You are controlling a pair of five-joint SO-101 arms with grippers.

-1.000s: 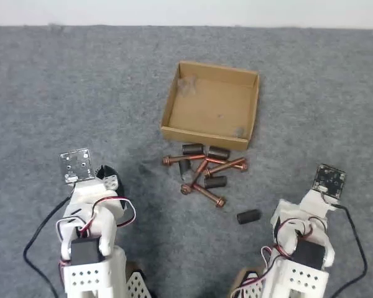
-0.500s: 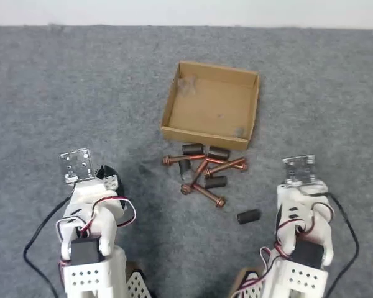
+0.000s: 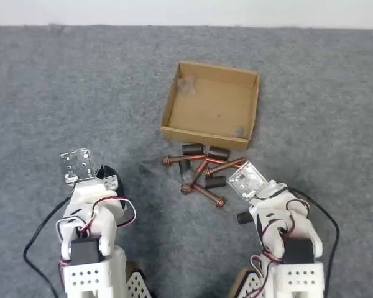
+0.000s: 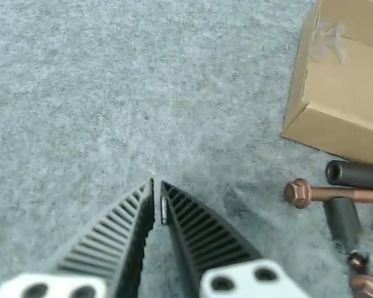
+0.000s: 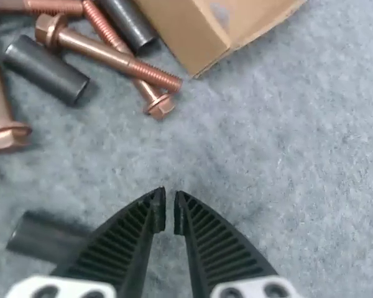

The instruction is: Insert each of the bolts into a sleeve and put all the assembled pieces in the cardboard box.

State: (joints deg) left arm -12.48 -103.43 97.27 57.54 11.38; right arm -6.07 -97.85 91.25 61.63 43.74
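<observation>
Copper bolts (image 3: 204, 194), dark grey sleeves (image 3: 215, 182), a tan cardboard box (image 3: 202, 135), a speckled grey surface (image 3: 81, 93), and black, ridged left hand (image 4: 156, 198) and right hand (image 5: 169, 210) on white arms (image 3: 90, 226).

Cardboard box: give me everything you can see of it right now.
The brown open-topped cardboard box is a shallow, roughly square tray with four low upright walls. It sits flat on the grey carpeted table, turned slightly askew, just beyond the pile of copper-coloured bolts and dark cylindrical sleeves. Its floor looks bare, no parts inside; a pale tape-like patch marks one far corner. Two sleeves lie close along its near wall; contact cannot be judged.
</observation>
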